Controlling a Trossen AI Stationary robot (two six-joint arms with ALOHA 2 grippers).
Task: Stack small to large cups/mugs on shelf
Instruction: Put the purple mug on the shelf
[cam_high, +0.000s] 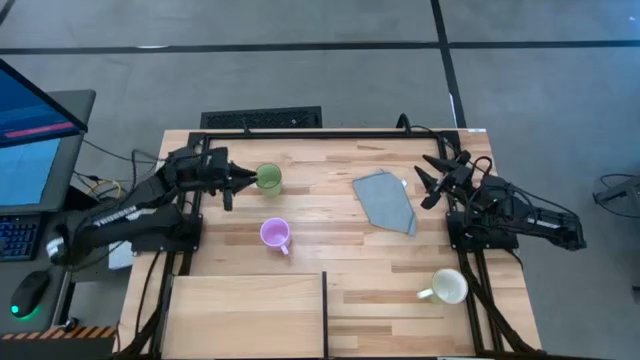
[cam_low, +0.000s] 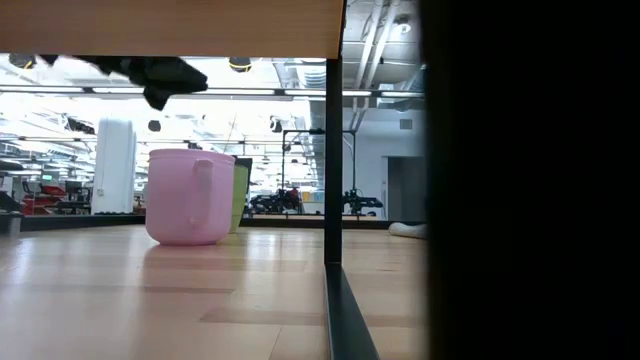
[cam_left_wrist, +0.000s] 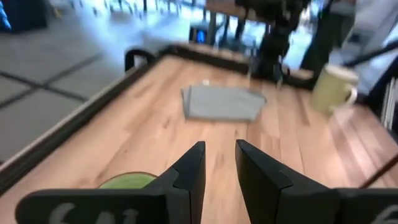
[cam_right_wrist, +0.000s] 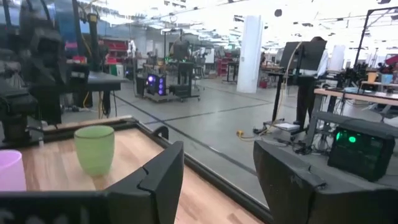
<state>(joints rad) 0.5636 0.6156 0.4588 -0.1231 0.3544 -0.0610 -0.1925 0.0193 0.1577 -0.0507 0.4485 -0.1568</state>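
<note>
My plank table (cam_high: 340, 215) carries a green mug (cam_high: 268, 178) upper left, a purple mug (cam_high: 274, 234) at centre, a grey cloth (cam_high: 385, 200) upper right, a white mug (cam_high: 447, 287) lower right. The pale shelf board (cam_high: 245, 312) lies lower left.

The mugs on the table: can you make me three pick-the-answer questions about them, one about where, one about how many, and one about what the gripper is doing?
1. Where is the white mug?
A. on the grey cloth
B. on the plank tabletop near the right arm
C. on the shelf

2. How many mugs are on the table?
A. two
B. three
C. five

3. What is the left gripper doing?
A. up in the air near the green mug, nothing lifted
B. carrying the purple mug
C. folding the cloth

Answers:
1 B, the high view shows it on the planks, right of the pale shelf board.
2 B, green, purple and white ones show.
3 A, its tips are in the air short of the green mug, which stands on the table.
</note>
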